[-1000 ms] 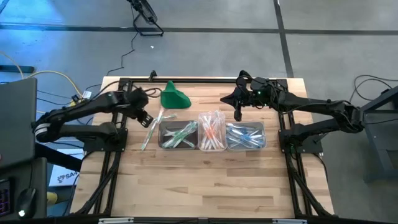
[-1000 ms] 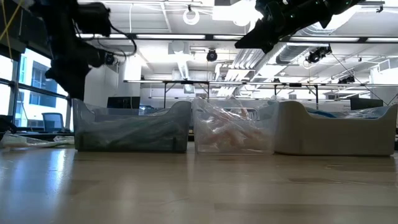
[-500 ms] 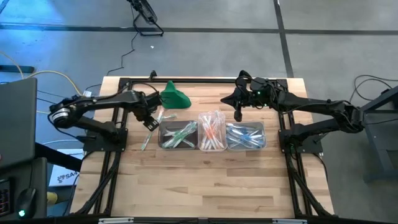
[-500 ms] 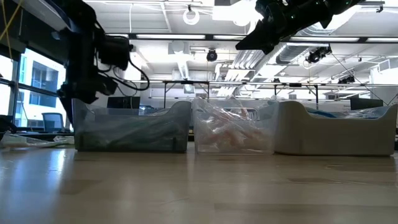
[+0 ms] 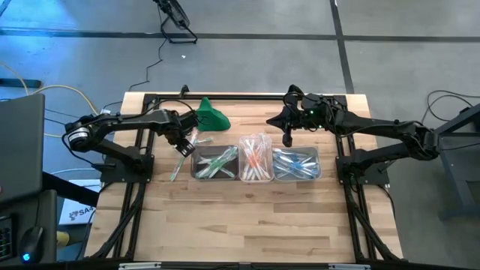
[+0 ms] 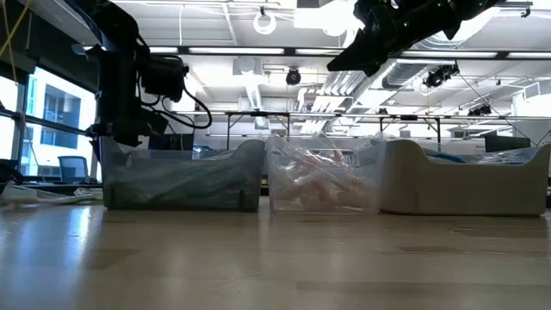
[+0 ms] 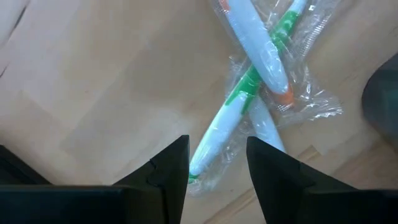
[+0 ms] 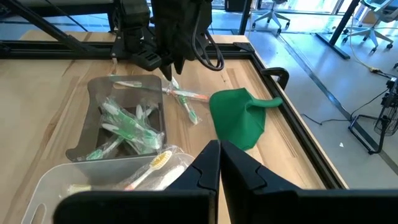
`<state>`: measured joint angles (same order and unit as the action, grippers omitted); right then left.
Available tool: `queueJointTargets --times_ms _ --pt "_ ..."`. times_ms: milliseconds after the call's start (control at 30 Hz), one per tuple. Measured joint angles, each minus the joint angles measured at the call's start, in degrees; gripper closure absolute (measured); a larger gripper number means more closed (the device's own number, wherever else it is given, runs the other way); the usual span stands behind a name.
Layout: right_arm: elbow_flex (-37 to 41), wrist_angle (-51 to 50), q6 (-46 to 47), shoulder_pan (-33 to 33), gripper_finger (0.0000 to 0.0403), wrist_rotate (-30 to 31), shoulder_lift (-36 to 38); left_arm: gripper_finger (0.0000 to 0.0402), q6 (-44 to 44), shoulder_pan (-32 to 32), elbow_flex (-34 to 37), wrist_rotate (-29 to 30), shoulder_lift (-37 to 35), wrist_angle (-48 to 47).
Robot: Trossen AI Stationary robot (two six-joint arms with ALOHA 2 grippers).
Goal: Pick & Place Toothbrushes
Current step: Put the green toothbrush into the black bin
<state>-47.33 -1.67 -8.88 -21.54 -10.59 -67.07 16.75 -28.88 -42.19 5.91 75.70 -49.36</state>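
Three clear tubs stand in a row: the left tub (image 5: 215,163) holds green toothbrushes, the middle tub (image 5: 255,159) orange-pink ones, the right tub (image 5: 297,164) blue ones. Loose wrapped toothbrushes (image 5: 196,139) lie on the table beside the left tub's far left corner. My left gripper (image 7: 217,167) points down over them, open, a fingertip on either side of the near end of a green-and-white toothbrush (image 7: 231,111); I cannot tell whether they touch it. An orange-tipped toothbrush (image 7: 261,53) lies across that one. My right gripper (image 8: 219,163) hangs shut and empty above the far side of the tubs.
A green cloth-like lump (image 5: 210,116) lies at the far edge, just beyond the loose toothbrushes. Another wrapped toothbrush (image 5: 176,166) lies left of the left tub. A black frame (image 5: 225,97) runs along the table's far edge. The near half of the wooden table (image 5: 247,217) is bare.
My left gripper has come down and a little toward the table's right, onto the loose toothbrushes beside the left tub. It has stayed low over them for the last half second.
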Motion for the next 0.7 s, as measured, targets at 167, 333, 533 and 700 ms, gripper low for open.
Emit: queueJointTargets --times_ms 167,333,533,700 --pt "0.0 -0.6 0.0 0.1 0.0398 0.0 0.0 0.0248 0.0 0.0 0.0 0.0 0.0 0.0" --pt "0.0 -1.1 0.0 0.1 0.0398 0.0 0.0 0.0248 0.0 0.0 0.0 0.1 0.8 0.0" --pt "0.0 -1.4 0.0 0.1 0.0399 0.0 0.0 0.0248 0.0 0.0 0.0 0.2 4.8 0.2" --pt "0.0 -1.4 0.0 0.1 0.0399 0.0 0.0 0.0248 0.0 0.0 -0.3 -1.0 6.8 0.5"
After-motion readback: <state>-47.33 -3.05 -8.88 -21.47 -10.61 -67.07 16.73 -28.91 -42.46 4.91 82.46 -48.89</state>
